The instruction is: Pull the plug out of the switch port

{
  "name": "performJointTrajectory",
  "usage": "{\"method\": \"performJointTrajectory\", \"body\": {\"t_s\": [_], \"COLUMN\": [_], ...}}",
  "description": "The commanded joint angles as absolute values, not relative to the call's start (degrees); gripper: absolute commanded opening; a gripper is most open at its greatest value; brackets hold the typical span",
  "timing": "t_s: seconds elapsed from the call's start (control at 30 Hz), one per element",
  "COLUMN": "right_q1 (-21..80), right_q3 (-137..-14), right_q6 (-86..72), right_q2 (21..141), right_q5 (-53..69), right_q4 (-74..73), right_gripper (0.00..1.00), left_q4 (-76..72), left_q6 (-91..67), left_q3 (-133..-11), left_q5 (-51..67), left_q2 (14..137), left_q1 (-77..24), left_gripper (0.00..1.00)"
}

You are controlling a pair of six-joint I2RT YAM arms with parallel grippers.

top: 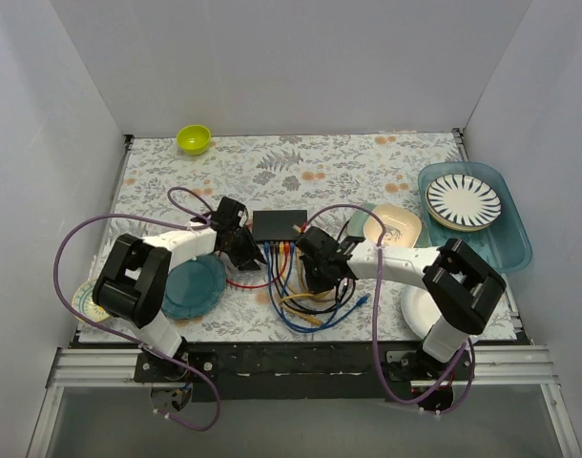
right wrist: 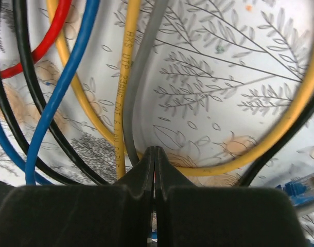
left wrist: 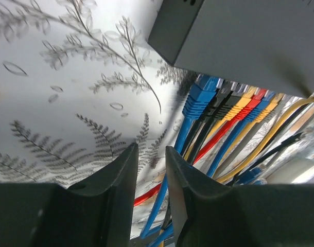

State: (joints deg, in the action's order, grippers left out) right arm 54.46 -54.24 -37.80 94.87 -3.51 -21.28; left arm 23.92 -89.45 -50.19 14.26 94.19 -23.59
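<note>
Left wrist cam: switch point(left wrist: 239, 36) sits top right, port row facing me. Plugs are lined up in it, blue plug point(left wrist: 200, 99) at the left end, black, yellow and red ones beside it. Left gripper point(left wrist: 151, 150) has jaws slightly spread w/ nothing between them, tips short of the plugs and left of the blue one.

Top cam: switch point(top: 279, 225) is mid-table between both grippers, cable bundle point(top: 301, 303) spilling toward the near edge. Right gripper point(right wrist: 155, 152) has jaws pressed together, low over the cable loops next to a yellow cable point(right wrist: 121, 103). No cable visibly pinched (a red sliver shows in the seam, can't tell what).

Step in hand, my read: get left onto a plug. I'd shift it right and fwd so the blue boot sits between the pads. Grip the boot, not the cord, press the latch tab if reachable, then pull straight back along the port axis. Switch prob slides, so I'd brace the box w/ right first.
</note>
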Motion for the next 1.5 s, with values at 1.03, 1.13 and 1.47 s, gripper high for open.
{"method": "performJointTrajectory", "body": {"t_s": [1.03,1.13,1.47], "right_q1": [33.31,33.31,29.27], "right_q3": [-70.05,-68.82,-70.57], "right_q6": [-32.34,-32.61,-34.45], "right_q2": [96.41,97.29,103.09], "right_q5": [-16.17,-16.26,-24.43], "right_q4": [-30.49,-32.52,-36.82], "right_gripper": [0.01,0.01,0.01], "left_q4": [20.13,16.97,13.2], "left_q6": [-88.87,-88.16,-85.25], "left_q3": [-39.82,-38.94,-39.38], "left_q5": [19.24,22.06,26.09], "left_q2": [72.25,72.16,75.14], "left_q1": [-21.44,-21.53,-21.62], "left_gripper": [0.79,0.78,0.77]}}
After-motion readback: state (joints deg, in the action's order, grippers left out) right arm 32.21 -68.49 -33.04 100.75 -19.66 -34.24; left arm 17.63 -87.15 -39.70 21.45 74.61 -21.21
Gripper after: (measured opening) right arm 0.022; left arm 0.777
